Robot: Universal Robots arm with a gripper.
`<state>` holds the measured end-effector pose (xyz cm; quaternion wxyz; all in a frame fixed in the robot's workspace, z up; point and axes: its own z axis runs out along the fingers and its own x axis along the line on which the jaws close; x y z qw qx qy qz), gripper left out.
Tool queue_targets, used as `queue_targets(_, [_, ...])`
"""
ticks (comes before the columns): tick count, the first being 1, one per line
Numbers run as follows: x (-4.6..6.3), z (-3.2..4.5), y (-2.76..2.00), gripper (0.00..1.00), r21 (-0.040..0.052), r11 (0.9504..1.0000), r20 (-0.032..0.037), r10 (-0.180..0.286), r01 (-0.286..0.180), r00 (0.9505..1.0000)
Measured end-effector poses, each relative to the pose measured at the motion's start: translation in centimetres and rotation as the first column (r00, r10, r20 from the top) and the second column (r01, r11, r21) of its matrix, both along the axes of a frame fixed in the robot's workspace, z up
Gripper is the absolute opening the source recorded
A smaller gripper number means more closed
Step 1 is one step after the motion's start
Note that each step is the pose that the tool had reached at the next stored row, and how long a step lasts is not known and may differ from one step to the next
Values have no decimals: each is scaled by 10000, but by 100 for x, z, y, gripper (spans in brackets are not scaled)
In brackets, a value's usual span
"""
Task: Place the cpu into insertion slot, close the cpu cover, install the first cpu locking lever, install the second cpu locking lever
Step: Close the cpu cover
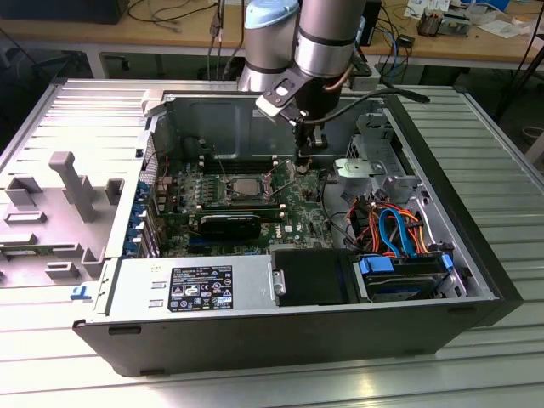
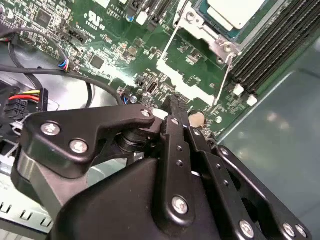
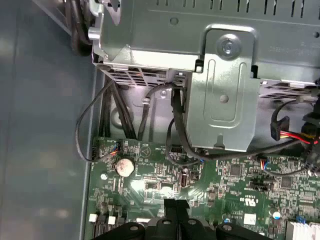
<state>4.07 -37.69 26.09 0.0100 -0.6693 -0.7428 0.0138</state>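
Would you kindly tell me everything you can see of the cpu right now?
The cpu is a small flat square with a dull silver-grey metal top, lying level in the insertion slot on the green motherboard. In the second wrist view the silvery cpu cover frames it. The gripper hangs apart from it.

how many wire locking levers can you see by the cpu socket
2, both in the second wrist view: one lever beside the cpu cover on the open-board side, the other lever beside the memory slots. Parts may be hidden.
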Motion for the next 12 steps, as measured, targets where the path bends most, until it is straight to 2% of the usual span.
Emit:
queue_targets(1, [30,-72,1,11,10,10000,-19,15,-15,10000])
queue_targets(2, [21,-83,1,11,30,10000,-20,16,-16,10000])
queue_targets(7, [-97,-93,1,11,95,10000,-20,15,-15,10000])
queue_targets(12, [-180,-92,1,11,121,9999,-11,16,-16,10000])
